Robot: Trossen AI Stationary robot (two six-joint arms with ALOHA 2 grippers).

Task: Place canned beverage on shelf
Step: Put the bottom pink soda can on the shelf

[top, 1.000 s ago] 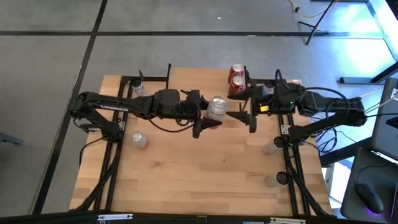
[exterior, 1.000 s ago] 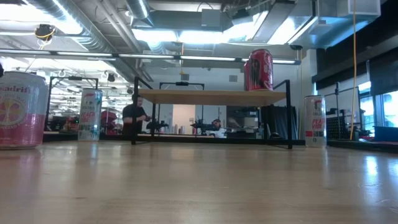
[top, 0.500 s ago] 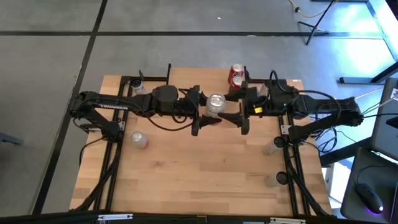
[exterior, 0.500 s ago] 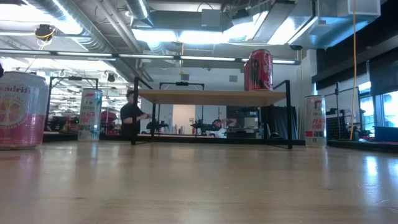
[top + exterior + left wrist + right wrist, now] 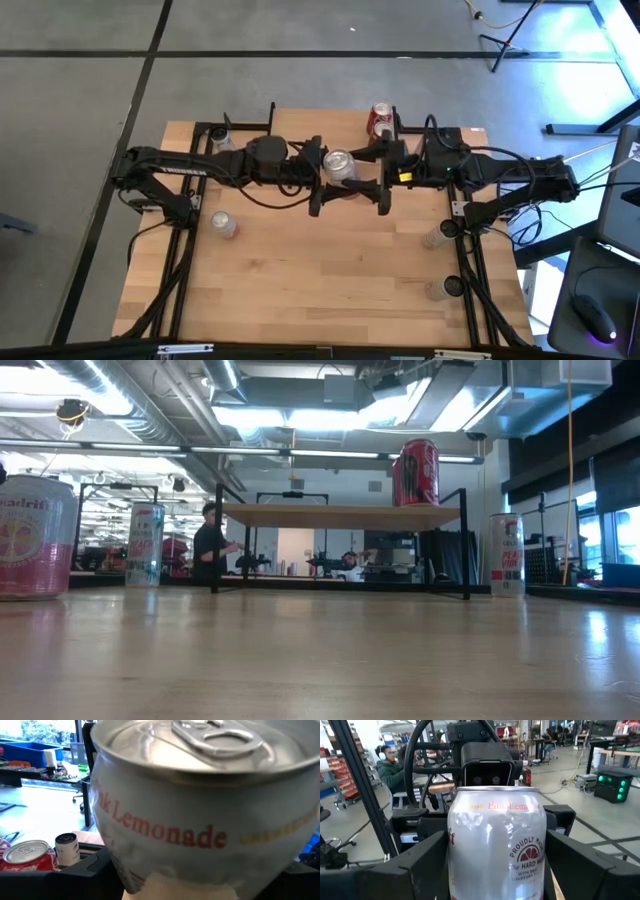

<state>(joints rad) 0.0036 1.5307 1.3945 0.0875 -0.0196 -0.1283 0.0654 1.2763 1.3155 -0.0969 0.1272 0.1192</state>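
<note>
The left tool (image 5: 322, 187) and the right tool (image 5: 379, 184) meet over the middle of the far half of the tabletop (image 5: 320, 290), each arm stretched level from its own side toward the other. Between them stands a silver canned beverage (image 5: 338, 165), lettered "Pink Lemonade", upright and raised above the shelf (image 5: 300, 125). The left tool's fingers are part open and not gripping the can. The right tool's fingers (image 5: 415, 865) are spread wide and clamped on the same can.

In the left wrist view the can (image 5: 200, 805) fills nearly the whole picture, its pull tab on top. In the right wrist view the can (image 5: 497, 845) stands between the dark fingers, with the left arm's wrist straight behind it.

A red can (image 5: 380, 117) stands on the shelf near its right end, just beyond the right tool. Most of the shelf top to the left of it is bare in the low view (image 5: 330, 515). The near half of the tabletop lies open, with further cans along its left and right edges.
</note>
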